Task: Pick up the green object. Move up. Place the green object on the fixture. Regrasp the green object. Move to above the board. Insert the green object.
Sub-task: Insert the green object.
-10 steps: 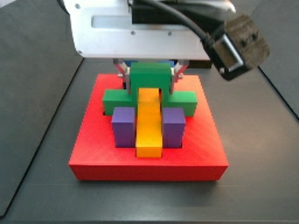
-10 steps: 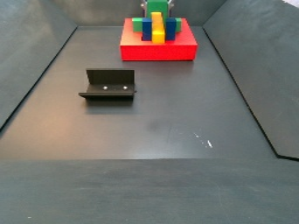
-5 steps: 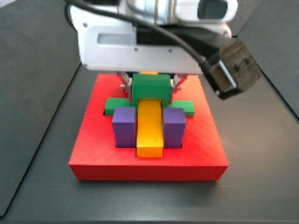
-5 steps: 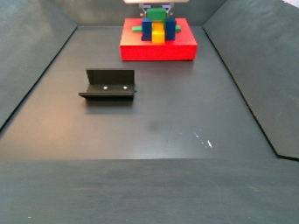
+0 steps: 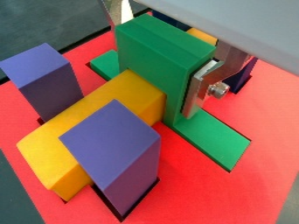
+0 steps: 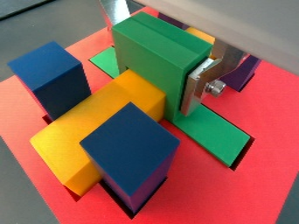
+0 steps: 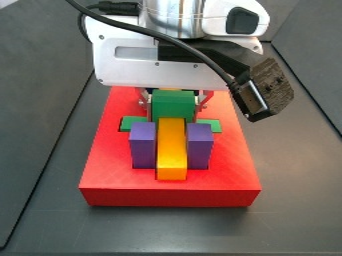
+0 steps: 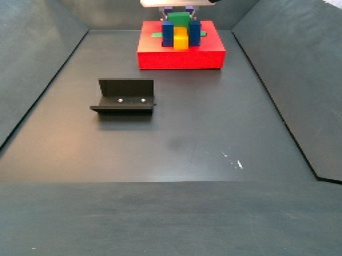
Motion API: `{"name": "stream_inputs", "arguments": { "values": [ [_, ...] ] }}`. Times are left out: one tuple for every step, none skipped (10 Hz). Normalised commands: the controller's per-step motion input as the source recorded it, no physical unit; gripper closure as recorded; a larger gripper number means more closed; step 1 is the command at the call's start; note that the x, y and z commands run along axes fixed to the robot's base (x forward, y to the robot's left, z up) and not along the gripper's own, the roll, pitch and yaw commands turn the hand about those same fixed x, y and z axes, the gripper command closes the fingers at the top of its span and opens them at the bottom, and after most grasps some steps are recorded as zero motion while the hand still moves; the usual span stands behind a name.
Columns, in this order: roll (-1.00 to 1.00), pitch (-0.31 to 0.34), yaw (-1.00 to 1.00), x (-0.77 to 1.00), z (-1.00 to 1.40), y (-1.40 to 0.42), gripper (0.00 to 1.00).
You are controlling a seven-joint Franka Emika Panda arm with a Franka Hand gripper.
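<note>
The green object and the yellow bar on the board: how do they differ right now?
The green object is T-shaped with its stem standing upright between the fingers of the gripper; the yellow bar is a plain long block lying flat, untouched. The green object's wide bar runs crosswise to the yellow bar. Both sit in the red board, crossing each other.

Both end effector (image 5: 158, 66) fingers show; the green object (image 5: 158, 66) is between them
</note>
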Motion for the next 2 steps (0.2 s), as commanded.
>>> {"name": "stream_inputs", "arguments": {
  "values": [
    [0.01, 0.0, 0.0, -0.01, 0.0, 0.0, 1.0],
    [0.0, 0.0, 0.0, 0.0, 0.0, 0.0, 1.0]
  ]
}}
